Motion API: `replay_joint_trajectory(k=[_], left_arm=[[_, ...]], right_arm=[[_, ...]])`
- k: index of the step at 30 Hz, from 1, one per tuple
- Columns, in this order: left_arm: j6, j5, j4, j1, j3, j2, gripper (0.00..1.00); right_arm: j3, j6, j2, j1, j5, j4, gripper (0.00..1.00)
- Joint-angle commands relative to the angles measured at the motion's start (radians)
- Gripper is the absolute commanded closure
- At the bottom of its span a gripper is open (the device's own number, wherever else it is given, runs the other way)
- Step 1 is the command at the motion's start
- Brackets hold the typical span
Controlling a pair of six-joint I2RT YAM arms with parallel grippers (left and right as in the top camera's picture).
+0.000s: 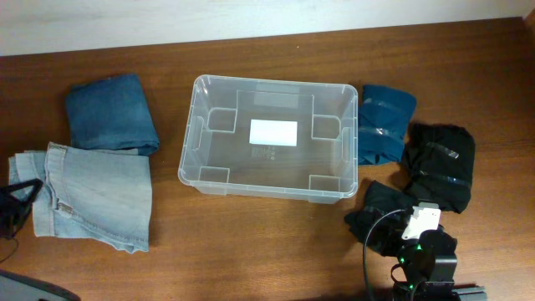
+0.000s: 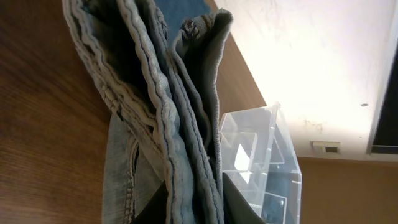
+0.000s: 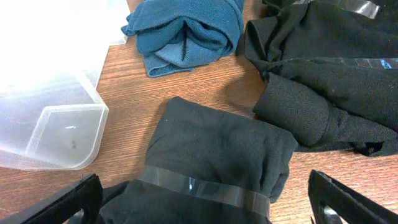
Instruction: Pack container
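Even, bright lighting; wall (image 2: 311,68) overexposed, container (image 3: 43,93) washed out by glare.

The counter (image 1: 276,242) is brown wood with visible grain and a smooth, faintly satin finish. On it, the container (image 1: 188,142) is clear, glossy, smooth plastic with a matt white label (image 1: 273,132), seemingly paper, on its base. The dark jeans (image 1: 111,113) and the light-washed jeans (image 1: 92,192) are matt, coarse denim, the pale pair faded with raised stitched seams. The teal garment (image 3: 186,28) is a soft fine knit, and the black bundles (image 3: 217,149) are matt cloth, one with a coarser knitted cuff (image 3: 292,109), bound with shiny clear tape (image 3: 205,188).
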Motion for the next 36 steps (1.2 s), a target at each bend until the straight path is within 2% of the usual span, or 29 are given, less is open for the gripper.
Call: replay_joint_trajectory(k=[1, 7, 14, 19, 28, 36], left_arm=[[-0.03, -0.08, 0.004, 0.003, 0.011, -0.038, 0.99], [-0.073, -0.297, 0.015, 0.003, 0.008, -0.036, 0.99], [-0.072, -0.42, 0.018, -0.014, -0.002, 0.005, 0.92], [-0.073, -0.531, 0.072, -0.032, -0.096, 0.04, 0.87], [-0.073, -0.595, 0.229, -0.031, -0.274, 0.086, 0.81], [-0.118, -0.668, 0.321, -0.031, -0.378, 0.086, 0.58]], right_arm=[[-0.009, -0.003, -0.007, -0.001, -0.002, 0.0, 0.02], [-0.009, -0.004, -0.007, -0.001, -0.002, 0.0, 0.01], [-0.009, -0.003, -0.007, -0.001, -0.002, 0.0, 0.02], [-0.009, -0.003, -0.007, -0.001, -0.002, 0.0, 0.02], [-0.009, -0.003, -0.007, -0.001, -0.002, 0.0, 0.02], [-0.009, -0.003, -0.007, -0.001, -0.002, 0.0, 0.02]])
